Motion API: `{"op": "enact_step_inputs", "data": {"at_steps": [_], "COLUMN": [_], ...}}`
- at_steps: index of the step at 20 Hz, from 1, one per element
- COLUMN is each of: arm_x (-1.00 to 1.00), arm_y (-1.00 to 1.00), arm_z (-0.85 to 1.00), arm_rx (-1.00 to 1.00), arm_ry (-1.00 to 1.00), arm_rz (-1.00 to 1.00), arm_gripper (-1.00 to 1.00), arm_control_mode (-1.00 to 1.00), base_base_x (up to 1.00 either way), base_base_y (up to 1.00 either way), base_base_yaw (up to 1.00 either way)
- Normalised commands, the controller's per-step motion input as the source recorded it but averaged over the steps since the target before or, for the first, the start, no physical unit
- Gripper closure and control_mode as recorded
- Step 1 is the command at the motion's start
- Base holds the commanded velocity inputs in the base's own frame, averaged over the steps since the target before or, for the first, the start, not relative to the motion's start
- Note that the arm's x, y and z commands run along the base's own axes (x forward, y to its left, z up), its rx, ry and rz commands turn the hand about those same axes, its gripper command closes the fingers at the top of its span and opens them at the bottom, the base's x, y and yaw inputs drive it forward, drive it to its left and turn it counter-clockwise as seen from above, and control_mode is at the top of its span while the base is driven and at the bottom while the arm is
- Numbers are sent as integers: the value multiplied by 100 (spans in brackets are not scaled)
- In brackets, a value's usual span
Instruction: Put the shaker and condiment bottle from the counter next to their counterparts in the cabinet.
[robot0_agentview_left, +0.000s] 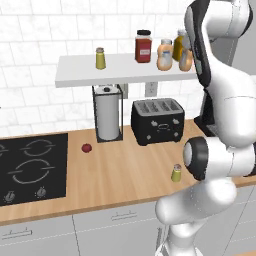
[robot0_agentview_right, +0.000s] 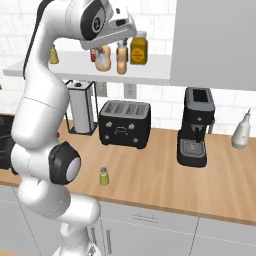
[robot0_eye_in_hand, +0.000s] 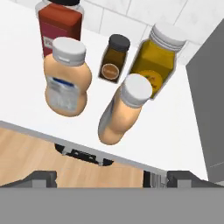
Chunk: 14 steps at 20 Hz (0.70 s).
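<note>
On the cabinet (robot0_agentview_left: 90, 75) shelf board, white and wide, the fatter peach bottle (robot0_eye_in_hand: 65, 78) with pale cap stands beside the condiment bottle (robot0_eye_in_hand: 124, 111), slim, waisted, peach-orange, white-capped, upright and apart from its neighbour. Gripper (robot0_eye_in_hand: 100, 177) hangs above the shelf edge, jaws spread wide, holding nothing. Matching shaker (robot0_agentview_left: 100, 58) sits far along the shelf. Down on the wooden surface (robot0_agentview_left: 125, 170), the shaker (robot0_agentview_left: 176, 173), yellow-green, grey-capped, stands alone near the front edge.

arm (robot0_agentview_right: 40, 125): we see glossy white rounded shells | joints: we note dark charcoal rings with grey round end caps | wrist: we see a black band edging the white housing | fingertips (robot0_eye_in_hand: 43, 178): small, dark grey, blocky
</note>
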Motion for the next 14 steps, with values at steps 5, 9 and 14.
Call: {"op": "enact_step_inputs", "data": {"at_steps": [5, 9, 14], "arm_x": [-79, -67, -62], "arm_y": [0, 0, 4], "arm_z": [-8, -33, -43], "arm_rx": [7, 2, 0], "arm_ry": [0, 0, 0], "arm_rz": [0, 1, 2], "arm_gripper": [-100, -100, -100], "arm_control_mode": [-100, -100, -100], "base_base_x": [0, 0, 0], "base_base_y": [0, 0, 0], "base_base_yaw": [0, 0, 0]}}
